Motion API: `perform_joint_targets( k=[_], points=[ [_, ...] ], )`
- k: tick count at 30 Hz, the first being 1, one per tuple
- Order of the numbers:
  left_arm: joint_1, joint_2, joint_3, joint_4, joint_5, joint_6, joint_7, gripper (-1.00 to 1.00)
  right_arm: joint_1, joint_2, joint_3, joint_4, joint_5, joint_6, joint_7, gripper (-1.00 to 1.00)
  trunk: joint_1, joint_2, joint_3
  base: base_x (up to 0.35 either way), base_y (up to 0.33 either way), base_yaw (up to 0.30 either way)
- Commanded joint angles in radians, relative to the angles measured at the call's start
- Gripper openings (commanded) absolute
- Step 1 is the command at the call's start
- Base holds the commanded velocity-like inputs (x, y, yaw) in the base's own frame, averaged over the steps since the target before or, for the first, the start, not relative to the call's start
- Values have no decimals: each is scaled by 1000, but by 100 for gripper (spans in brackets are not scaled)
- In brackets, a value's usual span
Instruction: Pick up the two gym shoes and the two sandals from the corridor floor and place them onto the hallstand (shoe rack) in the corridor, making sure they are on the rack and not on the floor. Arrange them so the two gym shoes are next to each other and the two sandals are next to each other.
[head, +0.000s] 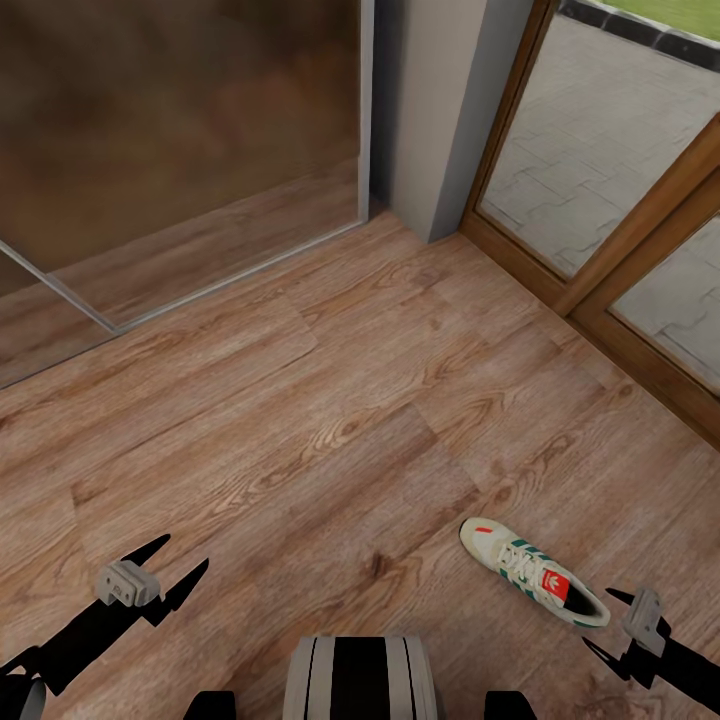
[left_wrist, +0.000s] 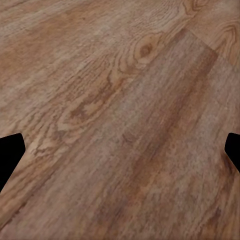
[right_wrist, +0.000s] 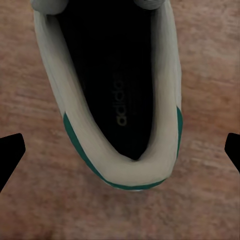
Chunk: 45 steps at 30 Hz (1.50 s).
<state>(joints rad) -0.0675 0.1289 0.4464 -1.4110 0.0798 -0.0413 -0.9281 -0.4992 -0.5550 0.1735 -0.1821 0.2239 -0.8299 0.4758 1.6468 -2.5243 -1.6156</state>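
One white gym shoe (head: 533, 572) with green stripes and a red tongue label lies on the wood-plank corridor floor (head: 330, 420), at the lower right of the head view. My right gripper (head: 598, 620) hovers open just behind its heel. In the right wrist view the gym shoe's (right_wrist: 75, 115) dark heel opening sits between the spread fingertips of the right gripper (right_wrist: 120, 150). My left gripper (head: 185, 555) is open over bare floor at the lower left. The left gripper (left_wrist: 120, 150) has only planks (left_wrist: 125, 100) under it. The sandals and the hallstand are out of view.
A glossy brown sliding panel (head: 170, 130) with a metal frame stands at the back left. Beside it is a grey wall post (head: 440, 110). A wood-framed glass door (head: 620, 200) runs along the right. My base (head: 360, 678) is at the bottom centre.
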Motion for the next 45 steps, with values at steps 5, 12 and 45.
perform_joint_targets(
  k=[5,12,45],
  points=[
    [0,0,0,1,0,0,0,100,-2,0,0,-1,0,0,0,100,0,0,0,0,0,0],
    [0,0,0,4,0,0,0,100,-4,1,0,-12,0,0,0,100,0,0,0,0,0,0],
    [0,-1,0,7,0,0,0,100,-7,7,0,-41,0,1,0,100,0,0,0,0,0,0]
  ],
)
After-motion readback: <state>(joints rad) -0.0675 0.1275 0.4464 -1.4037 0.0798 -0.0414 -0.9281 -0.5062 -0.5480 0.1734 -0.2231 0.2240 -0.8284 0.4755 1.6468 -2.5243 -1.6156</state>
